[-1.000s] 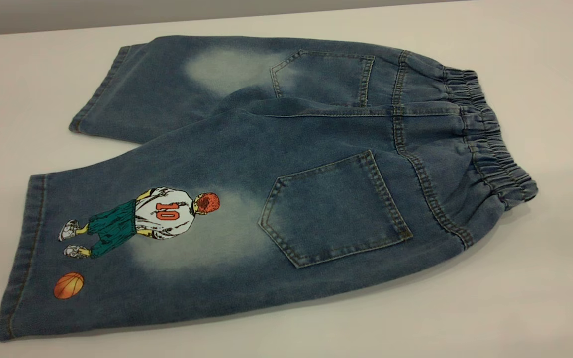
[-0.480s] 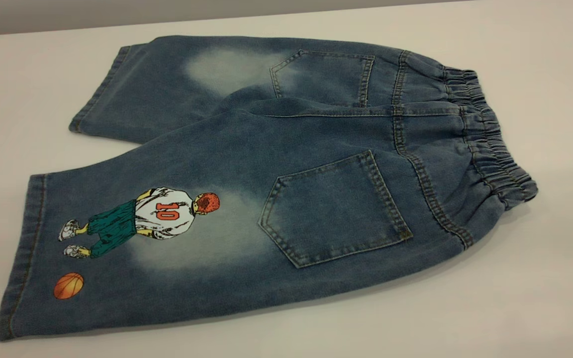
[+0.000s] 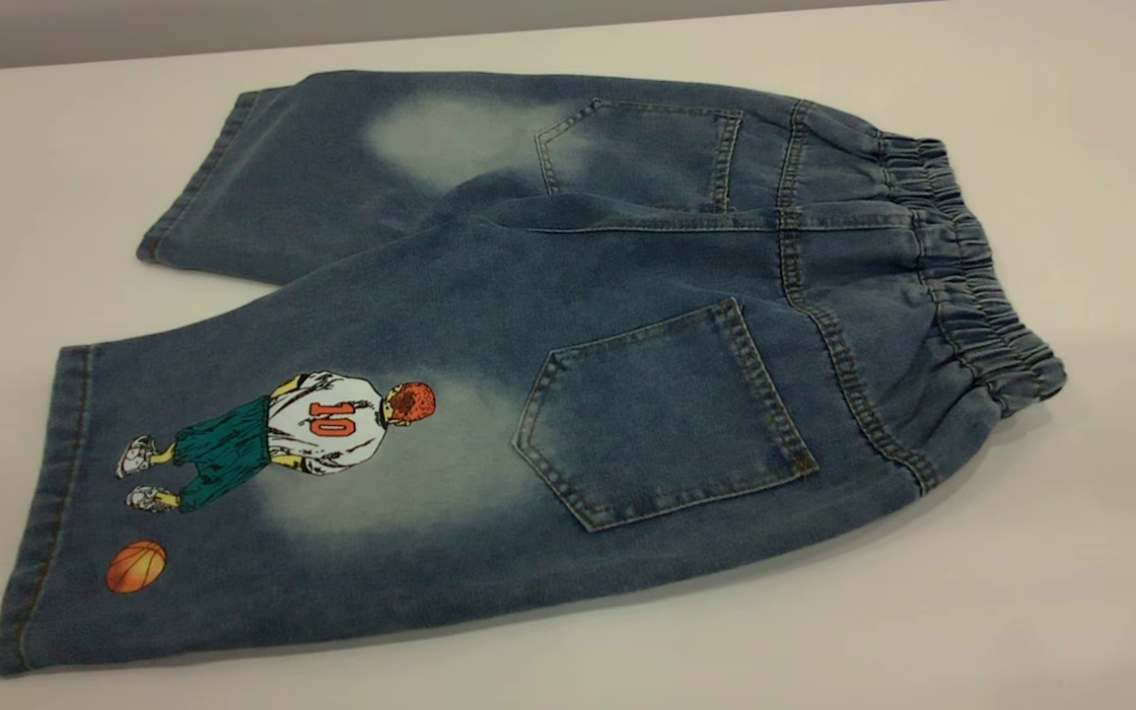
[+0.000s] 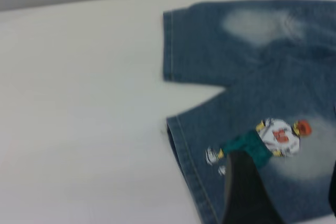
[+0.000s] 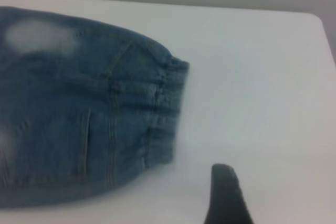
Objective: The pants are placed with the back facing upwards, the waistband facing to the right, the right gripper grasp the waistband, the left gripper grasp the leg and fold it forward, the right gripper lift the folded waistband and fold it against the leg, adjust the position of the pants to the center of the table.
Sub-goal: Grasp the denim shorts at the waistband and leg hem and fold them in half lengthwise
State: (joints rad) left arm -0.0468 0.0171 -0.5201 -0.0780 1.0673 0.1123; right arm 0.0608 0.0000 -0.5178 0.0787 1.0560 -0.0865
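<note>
Left gripper (image 4: 283,203): above the printed leg near the hem; one dark finger (image 4: 247,192) and a sliver of another at the frame edge show, standing wide apart and holding nothing.
Leg (image 3: 262,473): lies flat at the left of the worktop (image 3: 1071,592), print upward; the stitched hem looks the firmest place to pinch.
Pants (image 3: 548,365): spread back-up, unfolded, both pockets showing; soft, limp denim that should drape and slide, light to lift.
Waistband (image 3: 972,286): gathered elastic at the right end, bunched and thicker, a good edge to clamp.
Right gripper (image 5: 227,195): over bare worktop just beside the waistband, not touching it; only one finger shows, so I cannot tell the spread.
</note>
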